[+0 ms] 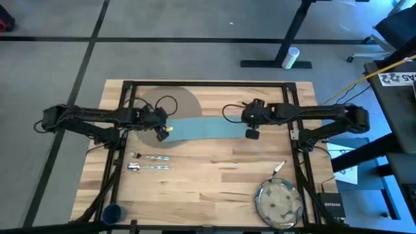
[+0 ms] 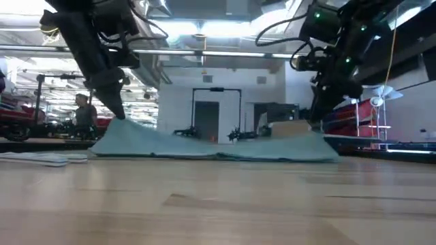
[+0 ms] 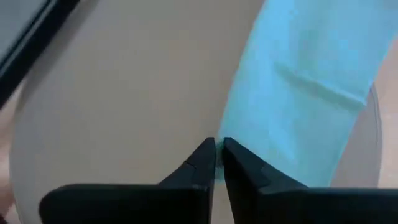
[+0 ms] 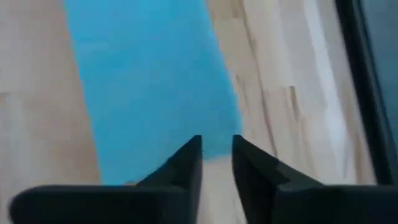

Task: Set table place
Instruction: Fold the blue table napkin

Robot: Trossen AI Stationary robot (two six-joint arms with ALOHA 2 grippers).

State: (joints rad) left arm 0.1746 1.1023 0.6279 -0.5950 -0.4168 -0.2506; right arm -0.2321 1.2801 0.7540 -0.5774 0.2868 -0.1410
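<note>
I pinch the napkin (image 1: 205, 128) with the left (image 3: 217, 163) gripper only, by one end, the right gripper open at the other end.

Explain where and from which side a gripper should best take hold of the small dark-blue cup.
Probably its rim wall, one finger inside and one outside, coming straight down: from above, the small dark-blue round cup shows as a circle, mouth apparently facing up. The left gripper currently holds the teal rectangular napkin.
</note>
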